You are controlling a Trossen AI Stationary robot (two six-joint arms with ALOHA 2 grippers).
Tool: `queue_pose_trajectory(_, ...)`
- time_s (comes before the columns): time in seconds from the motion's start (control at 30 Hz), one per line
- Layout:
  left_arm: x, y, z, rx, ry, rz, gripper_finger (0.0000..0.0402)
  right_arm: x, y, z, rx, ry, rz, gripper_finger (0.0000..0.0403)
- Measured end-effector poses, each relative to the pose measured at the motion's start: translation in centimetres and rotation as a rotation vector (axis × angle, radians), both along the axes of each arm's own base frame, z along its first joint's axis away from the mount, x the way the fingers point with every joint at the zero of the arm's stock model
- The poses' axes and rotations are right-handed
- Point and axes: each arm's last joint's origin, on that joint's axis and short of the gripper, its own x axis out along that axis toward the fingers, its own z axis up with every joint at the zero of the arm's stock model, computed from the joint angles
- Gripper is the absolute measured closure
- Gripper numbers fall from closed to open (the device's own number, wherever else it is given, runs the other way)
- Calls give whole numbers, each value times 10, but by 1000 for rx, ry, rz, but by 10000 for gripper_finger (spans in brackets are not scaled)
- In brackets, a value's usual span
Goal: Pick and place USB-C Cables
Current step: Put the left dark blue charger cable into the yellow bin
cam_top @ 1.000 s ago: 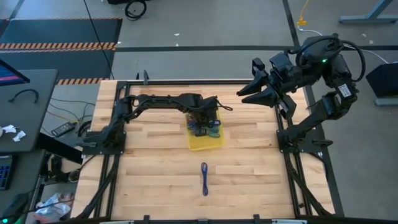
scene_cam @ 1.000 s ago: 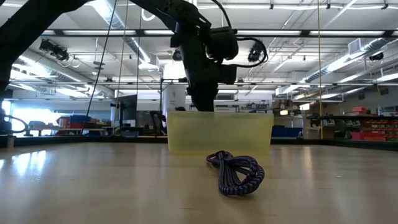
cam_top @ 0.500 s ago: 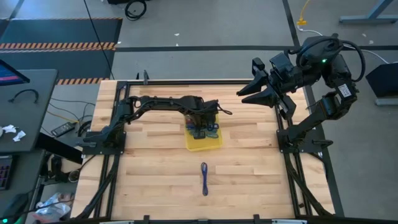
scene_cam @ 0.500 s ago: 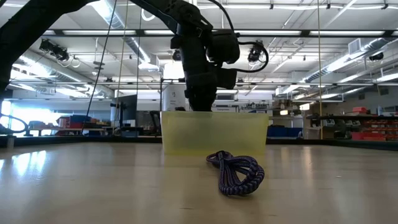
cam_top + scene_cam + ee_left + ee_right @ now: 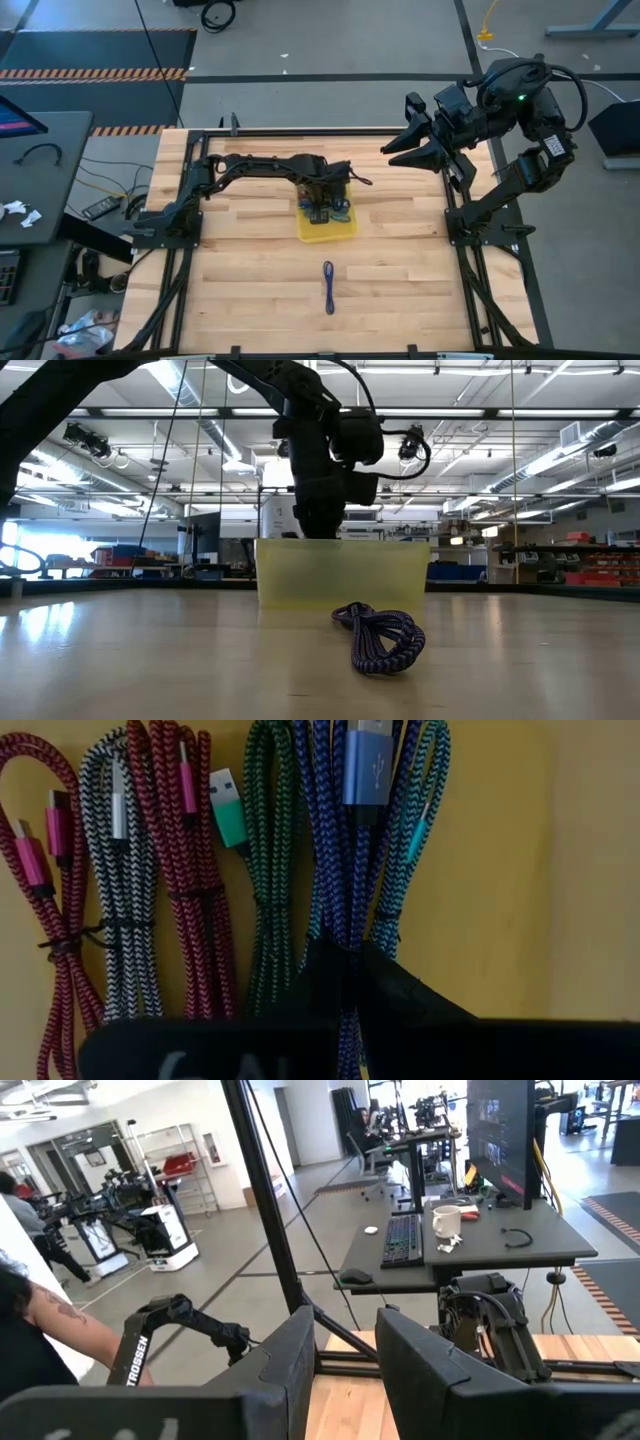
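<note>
On the table (image 5: 250, 290) the yellow tray (image 5: 345, 230) keeps the USB-C Cables (image 5: 190, 870) side by side, so the left gripper (image 5: 345, 982) reaches in with fingers clenched on the blue cable (image 5: 325, 870), one purple cable (image 5: 328, 287) already lying outside, while the right gripper (image 5: 392, 148) waits half-spread, empty.

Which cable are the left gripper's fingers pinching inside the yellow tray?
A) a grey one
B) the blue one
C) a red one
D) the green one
B. In the left wrist view the left gripper is shut on the blue cable, with its dark fingertips meeting around those strands in the yellow tray; the red, grey and green ones lie off to the side, untouched.
</note>
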Motion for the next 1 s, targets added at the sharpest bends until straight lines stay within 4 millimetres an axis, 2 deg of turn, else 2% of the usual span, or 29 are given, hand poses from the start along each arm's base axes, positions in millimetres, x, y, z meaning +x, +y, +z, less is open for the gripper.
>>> queue_pose_trajectory(0.3,-10,-4,-21,-17,53,3,385,0,0,0,0,0,0,288)
queue_pose_trajectory(0.5,-10,-3,-23,-15,41,16,381,0,0,0,-7,-3,1,288)
queue_pose_trajectory(0.77,-7,-6,-22,-8,25,10,290,0,0,0,-8,-2,1,288)
queue_pose_trajectory(0.9,-5,-9,-15,-10,34,6,264,0,0,0,-8,-2,1,288)
queue_pose_trajectory(1.0,-3,-13,-2,-13,50,-2,253,0,0,0,-8,-2,1,288)
